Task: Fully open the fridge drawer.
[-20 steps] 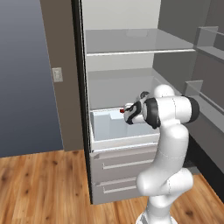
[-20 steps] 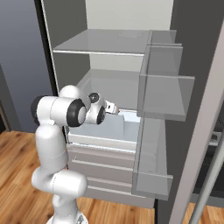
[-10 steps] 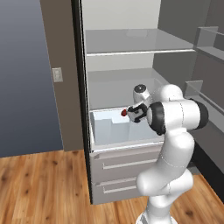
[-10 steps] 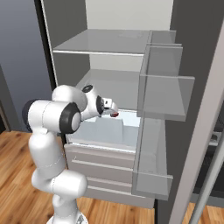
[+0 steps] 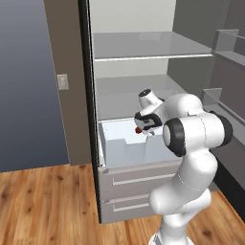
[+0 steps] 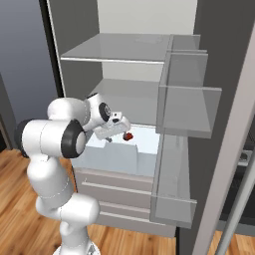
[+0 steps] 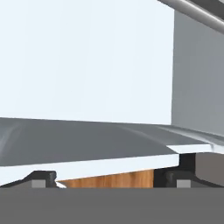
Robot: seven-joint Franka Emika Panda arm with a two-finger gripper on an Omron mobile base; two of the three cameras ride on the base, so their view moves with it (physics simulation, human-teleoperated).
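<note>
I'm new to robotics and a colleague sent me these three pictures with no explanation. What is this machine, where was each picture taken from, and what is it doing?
It is a computer-rendered kitchen, not a real one. The white jointed machine is a robot arm on a base that can drive, standing before an open fridge.

Two pictures come from cameras on the base, behind the arm to its left and right, so they show one scene from two sides. The third comes from a camera on the hand, looking along the gripper; its two dark fingertips rise at the bottom.

The gripper is at the top of the fridge drawer, a pale translucent bin already pulled partway out. I cannot tell whether the fingers grip it. Above are glass shelves; below are grey drawers with bar handles.
</note>
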